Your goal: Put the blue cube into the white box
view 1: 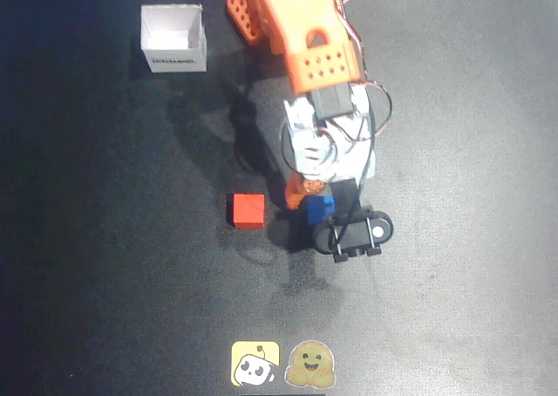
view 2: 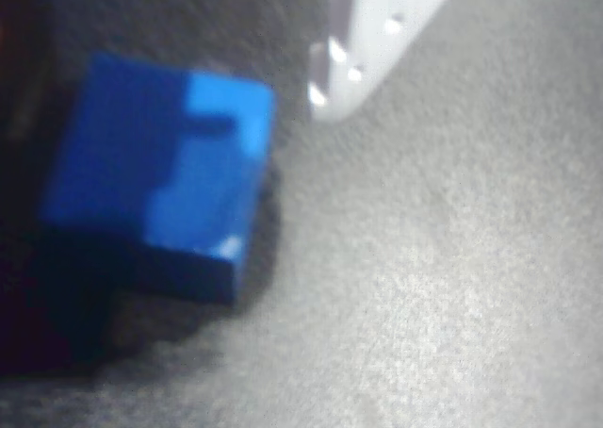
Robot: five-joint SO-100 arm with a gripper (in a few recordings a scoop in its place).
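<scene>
The blue cube (view 1: 321, 209) rests on the dark table just under the arm's tip, a short way right of the red cube (view 1: 248, 210). My gripper (view 1: 316, 200) hangs right over it. In the wrist view the blue cube (view 2: 160, 178) looms large at the left, blurred, and a white finger (view 2: 363, 41) stands to its upper right with a visible gap of table between them. The other side of the cube lies in dark shadow. The jaws look open around the cube. The white box (view 1: 173, 38) stands upright at the far upper left, well away from the gripper.
The orange arm (view 1: 301, 38) reaches down from the top centre. A black wrist-mounted part (view 1: 353, 232) sits beside the cube. Two stickers (view 1: 279, 364) lie at the table's bottom edge. The dark table (view 1: 105, 239) spreads wide to the left and right.
</scene>
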